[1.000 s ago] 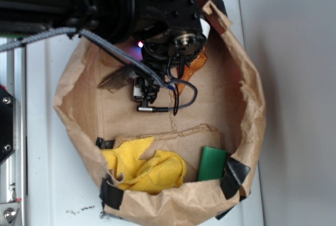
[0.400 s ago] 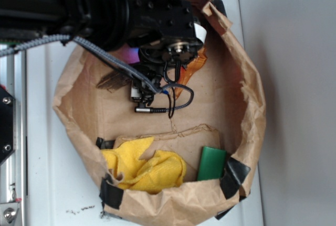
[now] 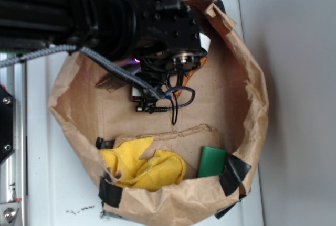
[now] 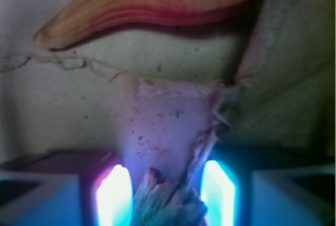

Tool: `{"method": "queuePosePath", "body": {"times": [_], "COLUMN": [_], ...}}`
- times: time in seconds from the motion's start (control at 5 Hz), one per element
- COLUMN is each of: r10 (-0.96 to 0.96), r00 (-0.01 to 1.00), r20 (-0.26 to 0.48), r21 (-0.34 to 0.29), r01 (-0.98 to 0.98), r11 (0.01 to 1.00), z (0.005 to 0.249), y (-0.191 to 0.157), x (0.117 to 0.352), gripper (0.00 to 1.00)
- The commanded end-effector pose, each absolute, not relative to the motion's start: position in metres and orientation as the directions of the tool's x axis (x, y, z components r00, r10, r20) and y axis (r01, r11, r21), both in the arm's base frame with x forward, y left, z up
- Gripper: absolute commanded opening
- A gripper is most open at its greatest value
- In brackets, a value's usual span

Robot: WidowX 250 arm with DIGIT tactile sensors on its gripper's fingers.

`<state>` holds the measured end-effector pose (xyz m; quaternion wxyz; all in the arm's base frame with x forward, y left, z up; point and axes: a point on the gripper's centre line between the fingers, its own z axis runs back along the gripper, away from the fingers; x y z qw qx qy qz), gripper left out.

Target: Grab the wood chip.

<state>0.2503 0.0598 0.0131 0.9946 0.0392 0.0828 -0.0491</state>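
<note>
The wood chip (image 4: 167,201) is a rough grey-brown sliver, and its end lies between my two lit fingers at the bottom of the wrist view. My gripper (image 4: 166,194) is closed on it, with a finger touching it on each side. In the exterior view only the chip's left end (image 3: 109,82) pokes out from under the black arm, on the floor of the paper bag; the fingers themselves are hidden there. The orange-tan ribbed seashell (image 4: 157,3) lies just beyond the gripper, and a sliver of it (image 3: 198,64) shows beside the wrist.
The crumpled brown paper bag wall (image 3: 252,105) rings the work area. A yellow cloth (image 3: 144,168) and a green block (image 3: 212,162) sit at the near side. A torn paper fold (image 4: 247,79) rises right of the gripper. A black cable loop (image 3: 178,100) hangs below the wrist.
The arm has shifted slightly left and come lower over the chip. The chip and the other objects have stayed where they were.
</note>
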Motion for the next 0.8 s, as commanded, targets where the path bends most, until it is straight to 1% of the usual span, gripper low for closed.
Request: {"method": "queuePosePath", "body": {"times": [0.0,0.2,0.6], "r10": [-0.070,-0.059,-0.079], "r00": [0.986,0.986,0.990], "r20": [-0.153,-0.154,-0.114], "r21": [0.091,0.077,-0.090], "r01": [0.085,0.072,0.069], "r11": [0.992,0.994,0.994], "z": [0.015,0.020,0.081], "y": [0.066,0.068,0.069], "x": [0.252,0.254,0.247], "gripper": [0.00,0.00,0.00]}}
